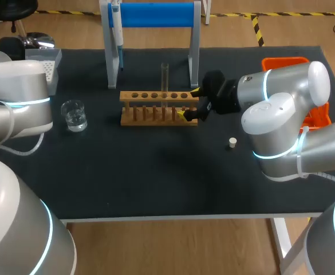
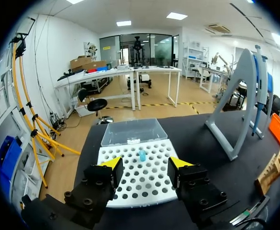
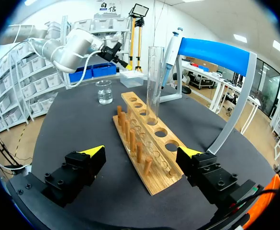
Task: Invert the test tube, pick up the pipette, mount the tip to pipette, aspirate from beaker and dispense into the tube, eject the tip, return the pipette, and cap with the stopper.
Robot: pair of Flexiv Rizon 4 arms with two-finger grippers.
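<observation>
Your right gripper (image 1: pixel 189 102) spread at rack (image 1: pixel 156 96) end; tube (image 1: pixel 165 77) upright in rack; left gripper (image 2: pixel 144 164) spread, well apart from rack.

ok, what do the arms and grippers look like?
Left arm and right arm: silver-grey rounded housings, white joint caps, glowing cyan rings, white cabling alongside. Left gripper and right gripper: black blocky fingers, bolt heads, yellow wedge tips.
</observation>
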